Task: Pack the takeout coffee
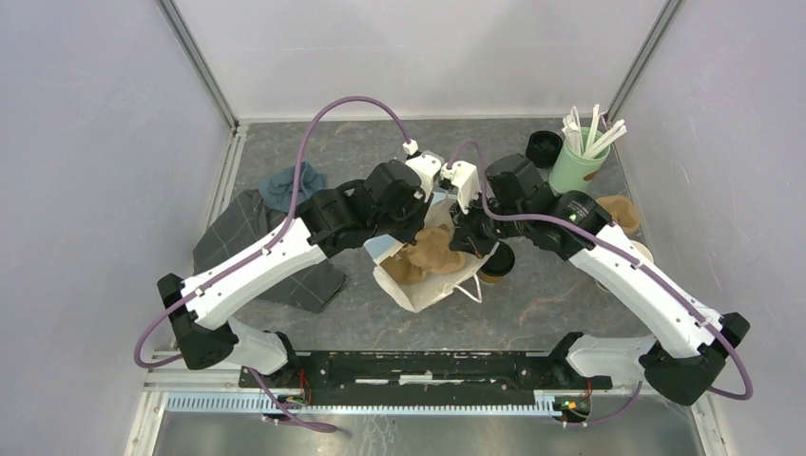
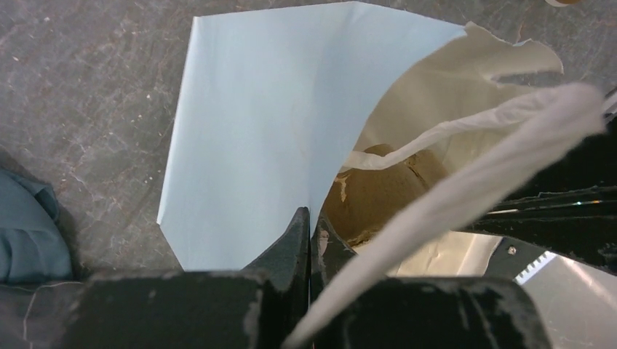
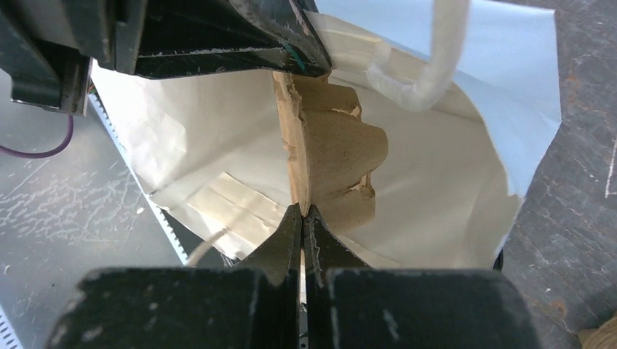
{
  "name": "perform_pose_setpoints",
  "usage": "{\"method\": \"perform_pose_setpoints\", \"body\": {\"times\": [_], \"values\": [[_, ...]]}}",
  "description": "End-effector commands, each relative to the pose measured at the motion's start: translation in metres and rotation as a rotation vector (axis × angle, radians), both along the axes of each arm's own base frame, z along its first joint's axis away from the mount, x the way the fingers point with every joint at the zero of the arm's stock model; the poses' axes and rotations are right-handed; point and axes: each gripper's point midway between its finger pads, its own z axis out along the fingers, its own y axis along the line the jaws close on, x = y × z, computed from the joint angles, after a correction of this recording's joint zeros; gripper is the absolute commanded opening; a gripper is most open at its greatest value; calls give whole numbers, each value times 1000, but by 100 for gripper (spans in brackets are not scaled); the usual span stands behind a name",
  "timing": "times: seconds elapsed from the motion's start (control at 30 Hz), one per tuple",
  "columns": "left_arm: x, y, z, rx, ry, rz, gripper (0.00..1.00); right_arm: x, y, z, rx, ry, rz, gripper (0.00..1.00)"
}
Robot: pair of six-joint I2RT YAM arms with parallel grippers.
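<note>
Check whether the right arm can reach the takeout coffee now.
Probably not yet: the right gripper is shut on the pulp carrier inside the paper bag; the takeout coffee stands beside the bag.

A dark grey, marble-patterned tabletop (image 1: 542, 304) with pale veins forms the floor of a small enclosure. Three plain, pale lilac-grey panels close it in: a back wall (image 1: 418, 47), a left wall (image 1: 86, 142) and a right wall (image 1: 732, 114). Slanting silver metal posts (image 1: 200, 62) mark the two far corners. A silver slotted metal rail (image 1: 380, 404) runs along the near edge. The light is soft and even, casting only faint shadows.
</note>
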Motion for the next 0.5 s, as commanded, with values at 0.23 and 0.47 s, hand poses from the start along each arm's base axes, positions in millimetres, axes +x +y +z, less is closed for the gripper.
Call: {"method": "perform_pose_setpoints", "body": {"times": [0.23, 0.47], "values": [[-20, 2, 22, -156, 109, -99, 2, -3, 28, 18, 60, 63, 108, 0], [-10, 14, 16, -224, 200, -135, 2, 3, 44, 7, 96, 104, 143, 0]]}}
